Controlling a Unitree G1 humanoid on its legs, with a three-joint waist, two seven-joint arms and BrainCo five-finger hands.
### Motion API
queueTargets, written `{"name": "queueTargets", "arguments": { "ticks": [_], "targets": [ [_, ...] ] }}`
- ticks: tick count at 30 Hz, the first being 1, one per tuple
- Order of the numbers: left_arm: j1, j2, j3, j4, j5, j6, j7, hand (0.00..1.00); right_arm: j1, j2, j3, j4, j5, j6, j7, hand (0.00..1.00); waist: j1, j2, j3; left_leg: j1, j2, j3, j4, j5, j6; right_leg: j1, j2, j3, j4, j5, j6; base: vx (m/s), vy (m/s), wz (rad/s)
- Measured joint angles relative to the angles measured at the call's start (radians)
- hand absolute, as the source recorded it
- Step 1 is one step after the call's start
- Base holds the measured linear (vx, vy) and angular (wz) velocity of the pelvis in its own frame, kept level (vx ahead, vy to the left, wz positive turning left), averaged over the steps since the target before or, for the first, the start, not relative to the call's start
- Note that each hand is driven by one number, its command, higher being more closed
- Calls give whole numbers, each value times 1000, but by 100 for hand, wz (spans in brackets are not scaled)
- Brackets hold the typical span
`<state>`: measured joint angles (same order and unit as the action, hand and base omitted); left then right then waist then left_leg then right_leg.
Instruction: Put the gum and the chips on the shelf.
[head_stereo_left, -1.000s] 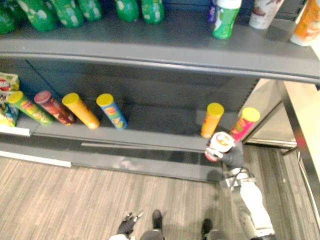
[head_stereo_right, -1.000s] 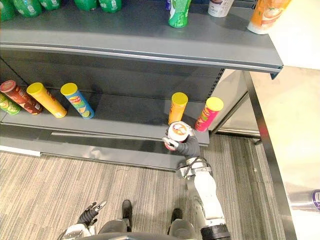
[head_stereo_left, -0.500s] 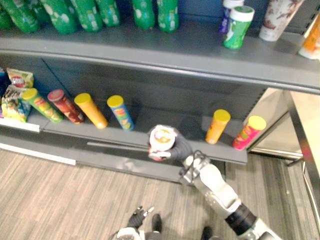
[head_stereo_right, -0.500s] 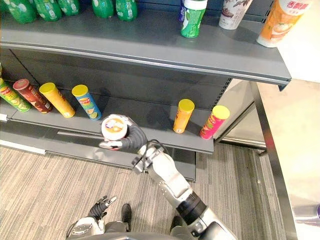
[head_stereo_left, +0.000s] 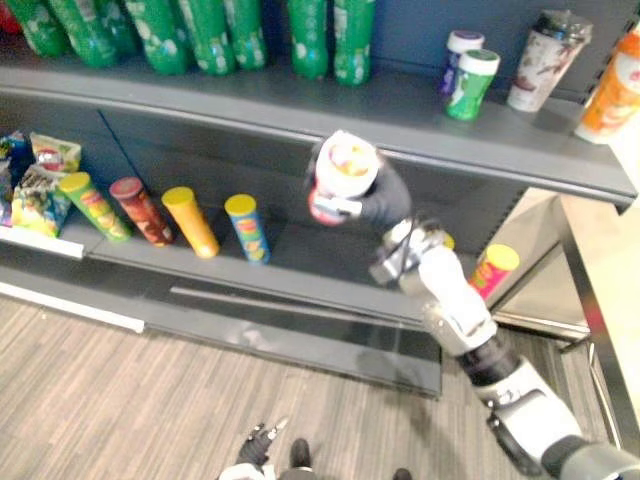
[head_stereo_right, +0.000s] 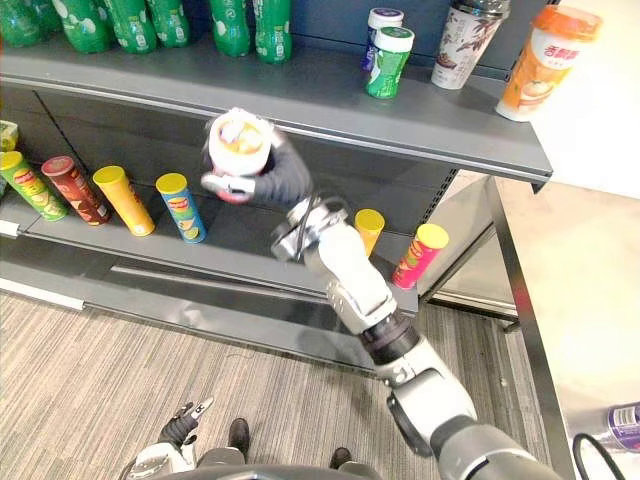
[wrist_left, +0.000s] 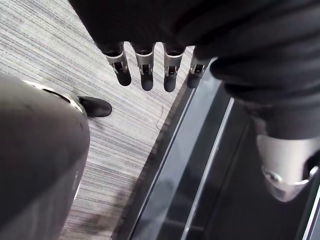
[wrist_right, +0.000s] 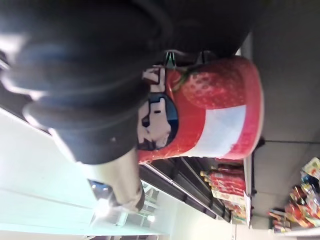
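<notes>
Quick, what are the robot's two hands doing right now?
Left hand: open, holding nothing.
Right hand: shut around the red gum tub.

The right hand is carrying the red strawberry gum tub up and leftward, leaving the orange chip can and pink chip can on the lower shelf, reaching the upper shelf edge.
</notes>
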<state>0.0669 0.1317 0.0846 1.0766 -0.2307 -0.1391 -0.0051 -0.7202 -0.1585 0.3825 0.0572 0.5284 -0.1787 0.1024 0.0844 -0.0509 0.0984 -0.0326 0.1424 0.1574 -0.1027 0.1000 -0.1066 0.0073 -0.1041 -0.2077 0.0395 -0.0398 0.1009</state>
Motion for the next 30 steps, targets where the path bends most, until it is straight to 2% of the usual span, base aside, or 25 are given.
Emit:
{"name": "queueTargets", "arguments": {
  "ticks": [7,12,19,23,30],
  "targets": [
    [10,20,0,0,11,18,-3,0,-191,-98,-126,119,-9,-1,-72,100,2,-3,-2,0,1,1,0,9,5,0,2,0,-1,0,0,5,0,0],
    [19,26,0,0,16,18,-3,0,-279,-170,-156,194,-9,0,-100,100,1,-5,-3,2,6,8,0,10,3,-1,8,8,-3,3,-4,15,-4,-4],
    [17,27,-1,0,15,18,-10,0,-301,-185,-179,260,-10,7,-116,100,-5,-6,-4,5,21,24,0,13,-2,-9,22,23,-5,11,-15,-15,-11,-9],
    [16,27,-2,0,10,18,-13,0,-301,-197,-179,278,-13,36,-113,100,-4,-6,-4,0,25,29,-1,14,-2,-18,26,28,-6,12,-17,-14,-2,-5],
    [17,28,-7,0,10,18,-22,0,-297,-197,-176,312,-21,64,-67,100,-4,-7,-3,1,25,43,-1,14,-2,-19,27,40,-17,25,-17,14,6,-5]
  ]
}}
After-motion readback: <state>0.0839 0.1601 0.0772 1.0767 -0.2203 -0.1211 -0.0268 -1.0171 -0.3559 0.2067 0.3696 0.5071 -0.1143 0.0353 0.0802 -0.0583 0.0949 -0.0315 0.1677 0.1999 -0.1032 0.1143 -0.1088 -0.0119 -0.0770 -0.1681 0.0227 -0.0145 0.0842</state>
